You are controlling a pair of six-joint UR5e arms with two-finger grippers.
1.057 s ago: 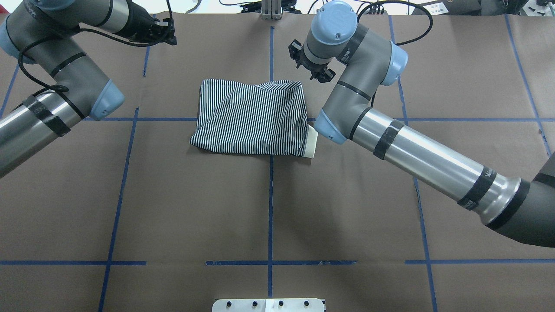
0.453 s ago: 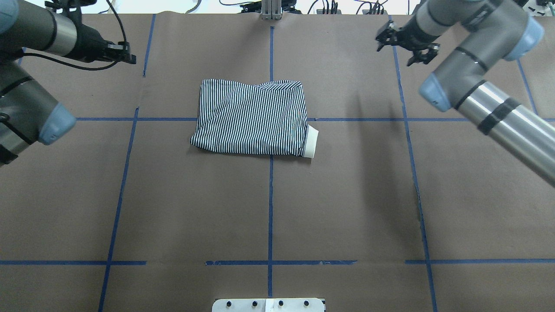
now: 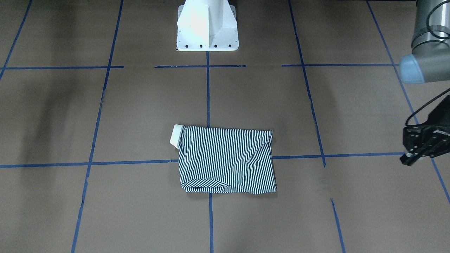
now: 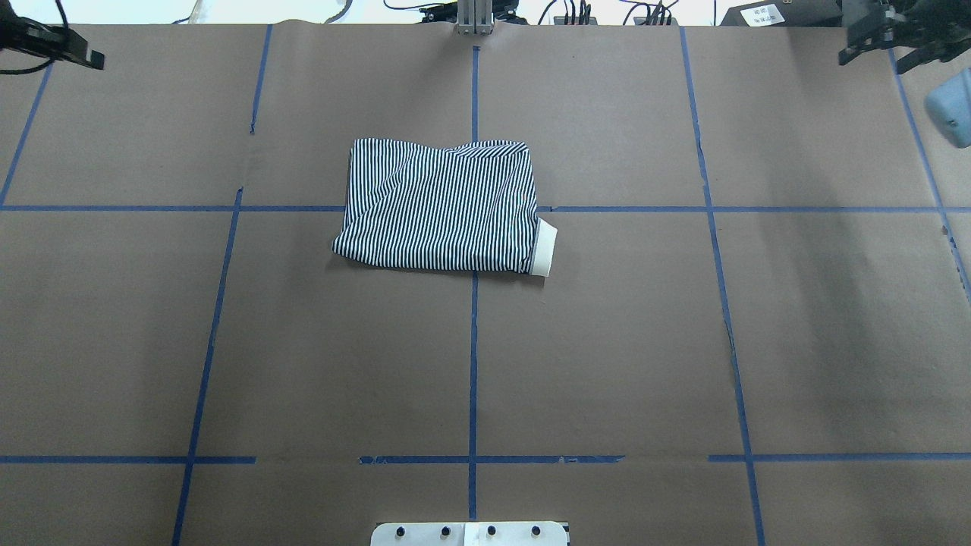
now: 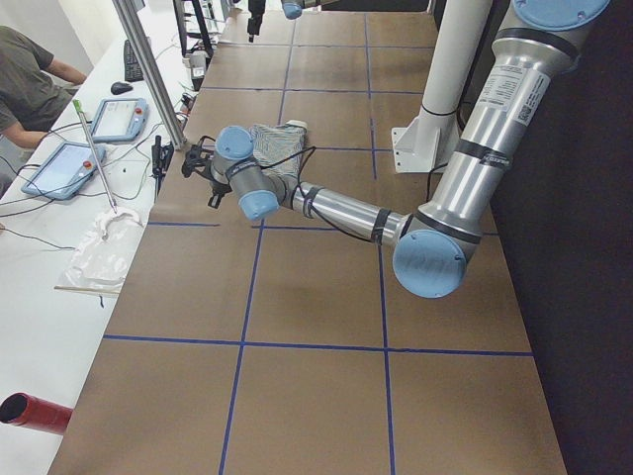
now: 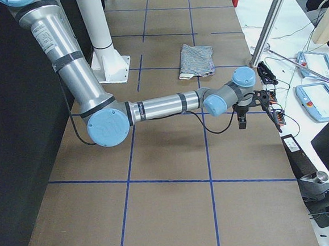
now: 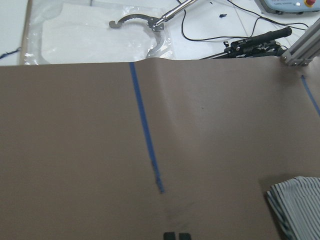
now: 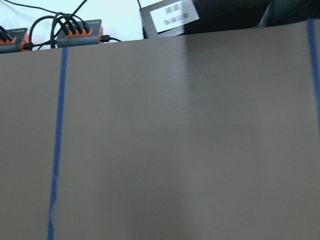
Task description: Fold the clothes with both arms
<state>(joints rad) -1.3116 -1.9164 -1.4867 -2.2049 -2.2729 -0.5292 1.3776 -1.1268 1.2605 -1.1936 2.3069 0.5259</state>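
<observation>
The striped polo shirt (image 4: pixel 440 208) lies folded into a compact rectangle near the table's middle, its white collar (image 4: pixel 544 250) poking out at the near right corner. It also shows in the front view as the shirt (image 3: pixel 226 161). Neither gripper touches it. My left gripper (image 4: pixel 97 61) hovers shut and empty at the far left corner. The left wrist view has its fingertips (image 7: pixel 171 236) close together and the shirt's edge (image 7: pixel 297 207) at lower right. My right gripper (image 4: pixel 872 61) is open and empty at the far right corner. The right wrist view shows brown paper with blue tape, and cables beyond its edge.
Blue tape lines (image 4: pixel 472 341) grid the brown paper cover. The white pedestal base (image 3: pixel 207 28) stands at the robot's side. Beyond the far edge are cables, a metal post (image 4: pixel 474 15) and tablets (image 5: pixel 119 117). A seated person (image 5: pixel 25 79) is at the bench.
Both arms have swung outward from near the shirt to the table's far corners. The shirt has not moved.
</observation>
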